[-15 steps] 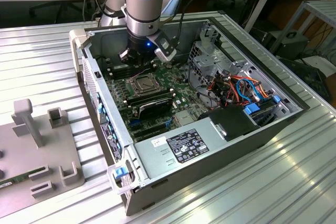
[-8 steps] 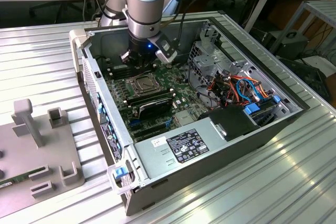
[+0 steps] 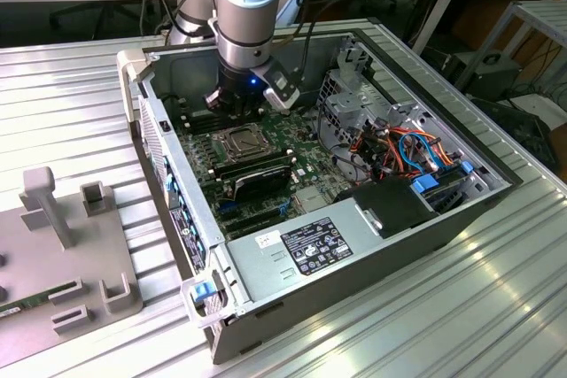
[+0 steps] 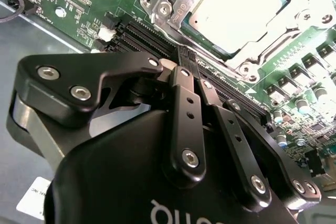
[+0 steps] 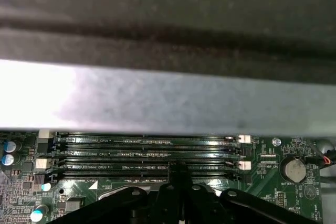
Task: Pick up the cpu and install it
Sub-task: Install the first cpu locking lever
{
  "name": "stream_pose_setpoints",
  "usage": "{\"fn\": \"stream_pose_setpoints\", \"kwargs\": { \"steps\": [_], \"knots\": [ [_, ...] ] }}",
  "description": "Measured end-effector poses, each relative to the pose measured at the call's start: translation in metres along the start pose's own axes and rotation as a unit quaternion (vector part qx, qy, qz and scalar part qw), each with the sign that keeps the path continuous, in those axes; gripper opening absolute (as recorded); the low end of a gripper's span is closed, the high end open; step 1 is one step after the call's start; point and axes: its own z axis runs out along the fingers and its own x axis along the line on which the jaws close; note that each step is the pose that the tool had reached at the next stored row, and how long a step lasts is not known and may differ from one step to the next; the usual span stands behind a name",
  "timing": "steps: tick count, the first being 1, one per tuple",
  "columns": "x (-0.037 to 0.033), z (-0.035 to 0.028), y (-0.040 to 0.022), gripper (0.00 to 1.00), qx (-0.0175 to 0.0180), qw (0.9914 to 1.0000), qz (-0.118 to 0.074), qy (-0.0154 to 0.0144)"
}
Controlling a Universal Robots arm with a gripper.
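1. Silver-grey, the cpu [image 4: 236, 9] lies flat within the socket frame [image 4: 170, 3] on the board [image 4: 79, 9], inside the open case [image 3: 292, 307].
2. The end effector [image 4: 188, 65] has its fingers pressed together with nothing between them. It hovers just beside the socket, tips over the memory slots [image 5: 147, 153].
3. Risk, as I judge it: the tips are very near the slots, so any drop or sideways drift could knock a slot latch or scrape the board.
4. Whether the cpu sits square on its pins cannot be told. If it is skewed, pressing on it or closing the frame could bend pins.
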Motion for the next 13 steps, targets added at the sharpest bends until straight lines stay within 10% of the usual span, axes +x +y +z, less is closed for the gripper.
{"fn": "stream_pose_setpoints", "kwargs": {
  "steps": [13],
  "knots": [
    [-0.0015, 0.0034, -0.0003, 0.11, 0.0001, 1.00000, 0.000, 0.0001]
  ]
}}
